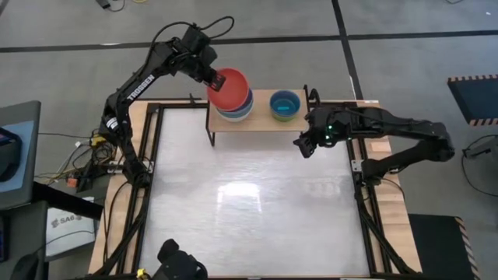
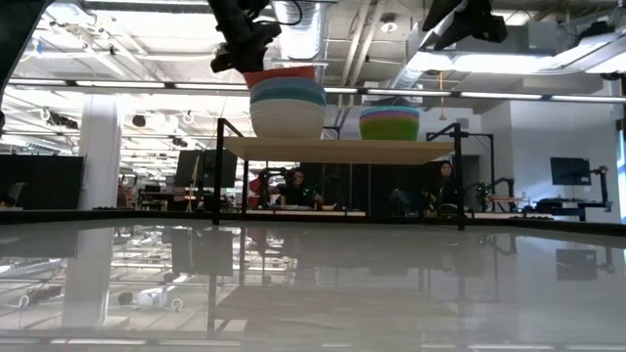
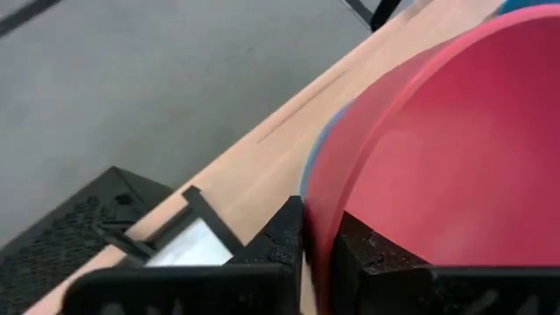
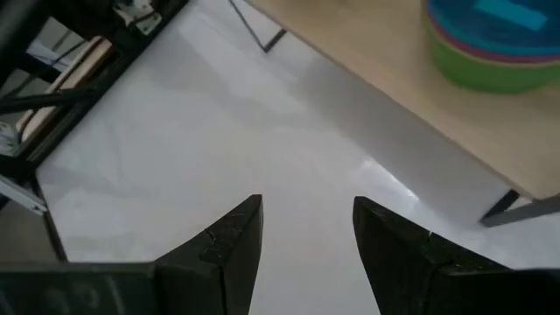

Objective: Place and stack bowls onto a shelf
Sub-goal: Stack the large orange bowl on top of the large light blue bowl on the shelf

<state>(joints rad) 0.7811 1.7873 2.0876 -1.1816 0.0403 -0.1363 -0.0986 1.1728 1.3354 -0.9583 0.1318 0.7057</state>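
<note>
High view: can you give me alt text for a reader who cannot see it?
The left gripper pinches the rim of a red-orange bowl atop the larger stack on the shelf. A smaller stack sits alongside; the right gripper, jaws open, hovers over the table.

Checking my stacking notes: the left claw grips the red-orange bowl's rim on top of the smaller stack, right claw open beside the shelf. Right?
Not quite. In the high view the left claw grips the red-orange bowl on the larger stack, not the smaller one. Right claw is open beside the shelf.

grey floor (image 1: 405, 19), ceiling strip lights (image 2: 147, 84)
</note>
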